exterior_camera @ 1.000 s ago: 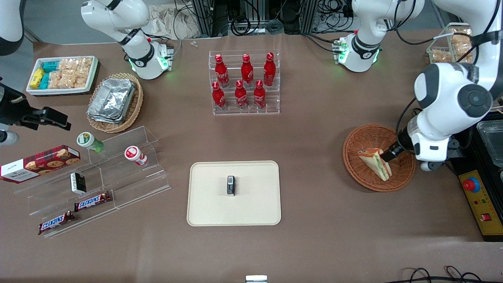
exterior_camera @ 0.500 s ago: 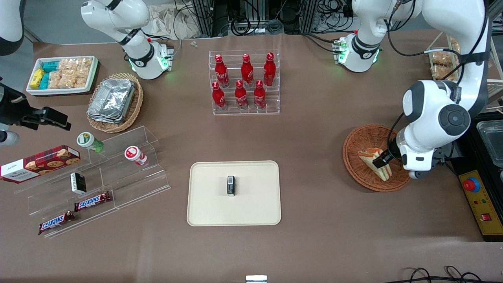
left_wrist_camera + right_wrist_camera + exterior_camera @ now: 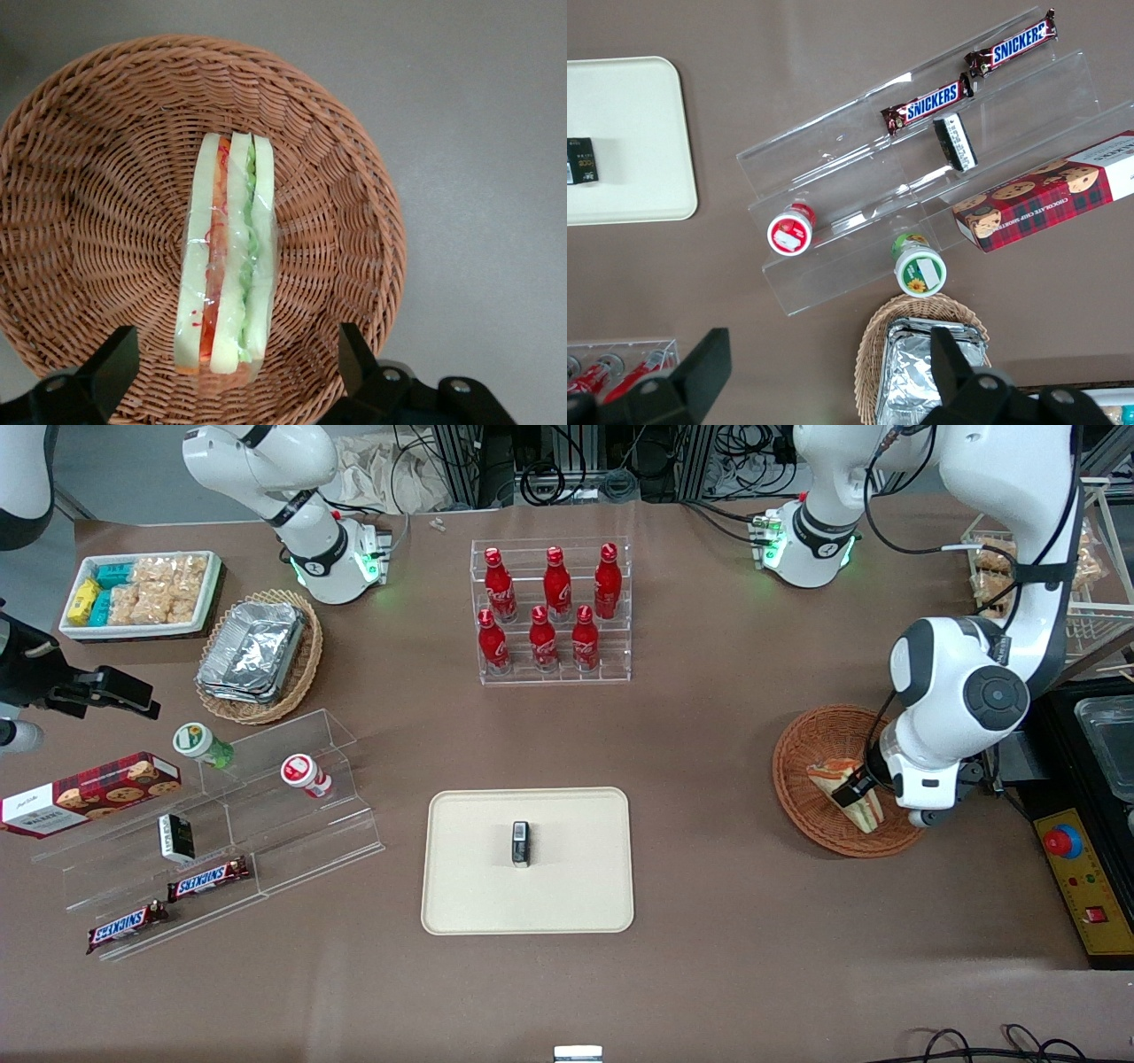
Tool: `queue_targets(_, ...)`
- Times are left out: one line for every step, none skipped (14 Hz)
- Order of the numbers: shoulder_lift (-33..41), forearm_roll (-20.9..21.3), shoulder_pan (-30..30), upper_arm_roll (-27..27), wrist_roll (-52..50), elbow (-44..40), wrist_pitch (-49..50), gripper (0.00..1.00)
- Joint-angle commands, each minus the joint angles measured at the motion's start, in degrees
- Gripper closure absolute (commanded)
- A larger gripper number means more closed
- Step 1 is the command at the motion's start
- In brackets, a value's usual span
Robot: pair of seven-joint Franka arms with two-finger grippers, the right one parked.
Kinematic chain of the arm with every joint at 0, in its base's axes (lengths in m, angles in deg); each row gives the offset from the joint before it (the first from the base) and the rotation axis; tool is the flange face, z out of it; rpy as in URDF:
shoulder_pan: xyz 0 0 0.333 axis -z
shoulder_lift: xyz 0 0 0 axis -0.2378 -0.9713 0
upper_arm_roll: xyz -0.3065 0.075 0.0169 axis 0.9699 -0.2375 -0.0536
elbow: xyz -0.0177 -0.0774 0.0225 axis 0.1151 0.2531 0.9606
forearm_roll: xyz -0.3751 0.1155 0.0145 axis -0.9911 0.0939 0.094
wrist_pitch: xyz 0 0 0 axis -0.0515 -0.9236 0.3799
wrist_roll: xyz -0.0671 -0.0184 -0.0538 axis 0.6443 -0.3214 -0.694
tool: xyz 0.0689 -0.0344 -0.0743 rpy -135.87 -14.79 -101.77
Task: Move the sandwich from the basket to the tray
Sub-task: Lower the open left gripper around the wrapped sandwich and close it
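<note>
My gripper is cut off by the wrist picture's edge: only two dark fingers show, spread to either side of the sandwich. From the front my wrist covers part of the basket rim and the sandwich's end. Print on the small dark box on the tray is too small to read.
</note>
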Motion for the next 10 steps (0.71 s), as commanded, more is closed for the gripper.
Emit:
queue_targets(0.0,-0.8,0.0,-0.1,-0.8,0.9,-1.5,0.00)
queue_targets(-0.2,-0.8,0.0,-0.1,-0.8,1.1,-1.6,0.00)
queue_targets(-0.3,-0.8,0.0,-0.1,-0.8,1.2,-1.6,0.00)
queue_targets(-0.4,-0.8,0.0,-0.1,-0.8,1.5,-2.3,0.00)
queue_targets(-0.4,-0.8,-0.2,-0.1,-0.8,2.5,-3.6,0.00)
queue_targets(-0.4,-0.8,-0.3,-0.1,-0.8,3.6,-5.4,0.00)
queue_targets(-0.6,-0.8,-0.3,-0.1,-0.7,4.4,-6.6,0.00)
queue_targets(-0.8,-0.8,-0.3,-0.1,-0.6,4.6,-7.1,0.00)
queue_targets(-1.0,-0.8,-0.3,-0.1,-0.6,4.6,-7.3,0.00)
queue_targets(-1.3,-0.8,-0.3,-0.1,-0.6,4.7,-7.4,0.00)
